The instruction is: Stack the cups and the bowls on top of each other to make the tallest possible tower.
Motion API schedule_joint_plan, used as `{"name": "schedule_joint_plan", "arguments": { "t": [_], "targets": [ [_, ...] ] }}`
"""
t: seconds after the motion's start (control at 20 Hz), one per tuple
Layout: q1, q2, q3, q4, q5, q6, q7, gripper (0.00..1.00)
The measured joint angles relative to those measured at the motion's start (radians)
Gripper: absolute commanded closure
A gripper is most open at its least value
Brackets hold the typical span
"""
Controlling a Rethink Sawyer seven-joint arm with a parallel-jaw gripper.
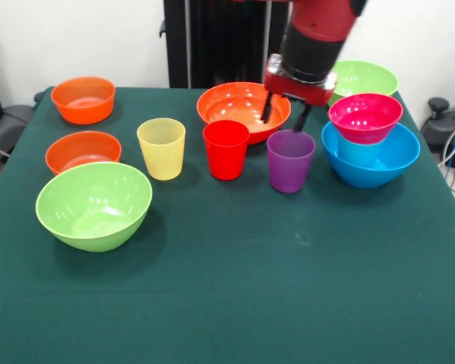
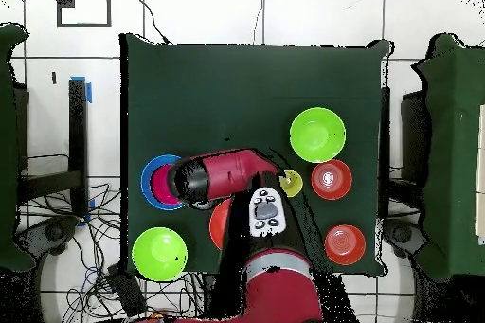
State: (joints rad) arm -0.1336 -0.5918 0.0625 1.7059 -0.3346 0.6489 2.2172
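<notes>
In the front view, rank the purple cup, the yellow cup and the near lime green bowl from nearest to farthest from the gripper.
Measured from the gripper in the front view:
1. purple cup, directly below the open fingertips.
2. yellow cup, further off to the picture's left, past the red cup.
3. lime green bowl, farthest, at the front left of the table.

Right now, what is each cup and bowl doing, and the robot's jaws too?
gripper: jaws open, hanging just over the purple cup
purple cup: upright, empty
red cup: upright, empty
yellow cup: upright, empty
magenta bowl: resting on a light blue cup in the blue bowl
blue bowl: upright, holding the light blue cup
wide orange bowl: upright, empty
two small orange bowls: upright, apart
near green bowl: upright, empty
</notes>
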Motion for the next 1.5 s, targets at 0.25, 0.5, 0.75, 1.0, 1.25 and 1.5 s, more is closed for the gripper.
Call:
{"name": "schedule_joint_plan", "arguments": {
  "t": [0.25, 0.5, 0.75, 1.0, 1.25, 1.5],
  "targets": [
    [-0.104, 0.0, 0.028, 0.0, -0.033, 0.0, 0.0, 0.0],
    [-0.209, -0.001, 0.067, 0.0, -0.074, 0.0, 0.0, 0.0],
    [-0.288, 0.005, 0.139, 0.0, -0.084, -0.045, 0.0, 0.0],
    [-0.333, 0.057, 0.206, 0.0, -0.108, -0.157, 0.0, 0.0],
    [-0.341, 0.098, 0.244, 0.0, -0.129, -0.191, 0.0, 0.0],
    [-0.339, 0.124, 0.278, 0.0, -0.137, -0.191, 0.0, 0.0]
  ]
}}
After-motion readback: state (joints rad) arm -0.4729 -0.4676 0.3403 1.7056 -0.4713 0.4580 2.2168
